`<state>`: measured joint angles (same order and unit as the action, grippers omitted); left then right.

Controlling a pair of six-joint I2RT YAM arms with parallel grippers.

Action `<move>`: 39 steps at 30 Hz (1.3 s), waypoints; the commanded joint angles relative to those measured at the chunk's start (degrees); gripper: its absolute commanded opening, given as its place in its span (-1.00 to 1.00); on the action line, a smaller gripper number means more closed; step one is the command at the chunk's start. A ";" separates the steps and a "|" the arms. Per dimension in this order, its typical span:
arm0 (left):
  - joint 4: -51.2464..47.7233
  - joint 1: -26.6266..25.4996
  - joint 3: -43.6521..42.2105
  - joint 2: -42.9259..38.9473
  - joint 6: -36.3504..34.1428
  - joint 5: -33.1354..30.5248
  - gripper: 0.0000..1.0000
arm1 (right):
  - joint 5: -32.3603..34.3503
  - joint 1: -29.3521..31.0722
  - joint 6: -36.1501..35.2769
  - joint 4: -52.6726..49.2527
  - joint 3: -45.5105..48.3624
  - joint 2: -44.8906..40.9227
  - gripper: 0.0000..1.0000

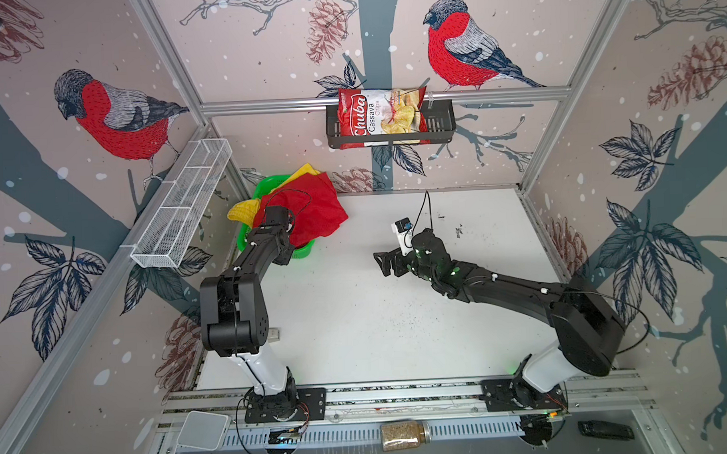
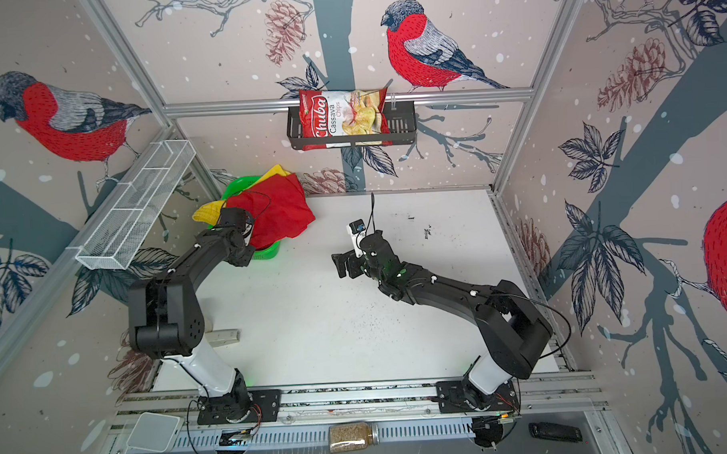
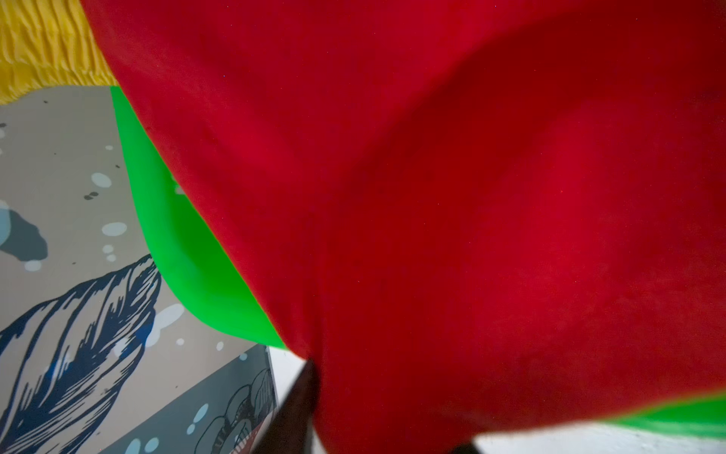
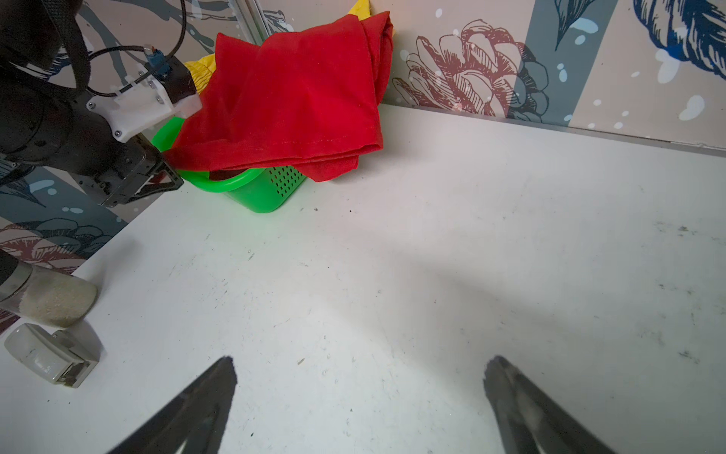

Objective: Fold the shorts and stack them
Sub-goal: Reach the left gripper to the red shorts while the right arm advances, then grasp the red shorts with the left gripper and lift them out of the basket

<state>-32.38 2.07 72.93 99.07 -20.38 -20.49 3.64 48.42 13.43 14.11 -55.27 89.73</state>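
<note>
Left claw (image 4: 165, 175) is tucked into red shorts (image 1: 315, 209) draped over the green basket (image 1: 269, 183), far left; can't tell if it's gripping. Right claw (image 4: 361, 365) gapes empty. Grab just red, lift slowly.

The red shorts (image 3: 432, 196) fill my left wrist view, so I can't tell whether the left hand (image 4: 165, 179) grips them. They bury most of the yellow shorts (image 1: 244, 209) and the basket (image 4: 255, 200).
</note>
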 commanded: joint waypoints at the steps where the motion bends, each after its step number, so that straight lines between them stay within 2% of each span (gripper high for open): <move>1: -0.88 0.02 1.73 -0.58 1.38 0.32 -0.54 | 0.90 0.09 0.01 0.17 -0.46 -0.47 0.99; 10: -2.35 0.03 3.52 -5.91 1.57 1.57 -1.00 | 0.36 0.09 -0.11 0.79 -0.96 -0.28 0.99; 17: -4.91 -1.42 10.94 -6.96 4.75 2.90 -1.00 | -1.59 0.00 2.19 3.44 -1.42 0.07 0.99; 22: -5.24 -3.12 20.33 -6.72 7.13 2.74 -1.00 | -3.11 -0.73 4.69 3.89 -3.39 0.57 0.99; 25: -6.94 -3.17 29.53 -5.28 9.95 3.42 -1.00 | -4.27 -1.74 5.86 4.01 -4.88 0.62 0.99; 29: -7.79 -4.02 41.21 -3.90 11.31 7.48 -1.00 | -5.35 -3.47 6.76 2.70 -7.62 0.35 0.99; 33: -6.09 -6.12 50.57 -4.34 13.23 14.70 -1.00 | -6.24 -5.79 7.51 2.94 -9.01 -0.92 0.99; 36: -1.54 -7.10 53.13 -6.64 16.25 21.91 -1.00 | -9.28 -7.98 8.82 4.19 -9.42 -2.03 0.99; 39: 5.02 -7.16 52.03 -9.35 20.44 29.63 -1.00 | -11.11 -9.76 10.15 5.45 -9.43 -3.60 1.00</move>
<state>-36.32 -5.04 125.01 91.61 -4.99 -0.91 -4.27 39.66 21.30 16.62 -64.16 87.55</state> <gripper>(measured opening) 0.049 0.996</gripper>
